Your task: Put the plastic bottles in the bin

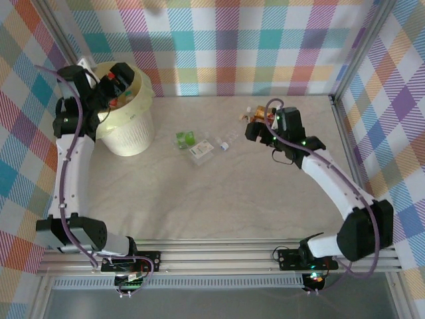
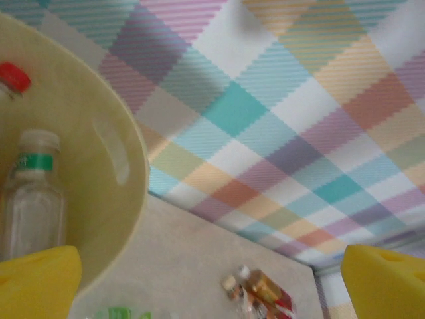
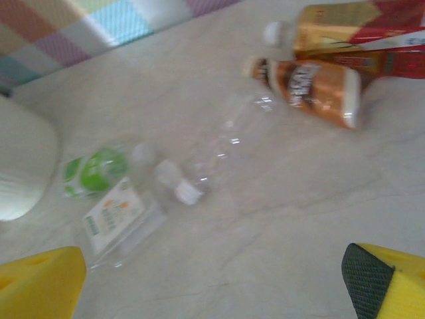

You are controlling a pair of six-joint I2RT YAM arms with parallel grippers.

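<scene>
Yellow pads of my left gripper stand wide apart at the two lower corners of its wrist view, with nothing held between them. Seen from above, this gripper hangs over the bin, which stands at the far left of the table, close to the checked wall. Inside the bin I note a green-band bottle against the pale inner side, and a red cap above it. My right gripper is likewise spread open and empty, over the far right of the table, near two orange bottles that lie side by side. Loose on the table between bin and right gripper lie a green-label bottle, a white-label bottle and a clear bottle, close together; whether they touch I cannot tell.
</scene>
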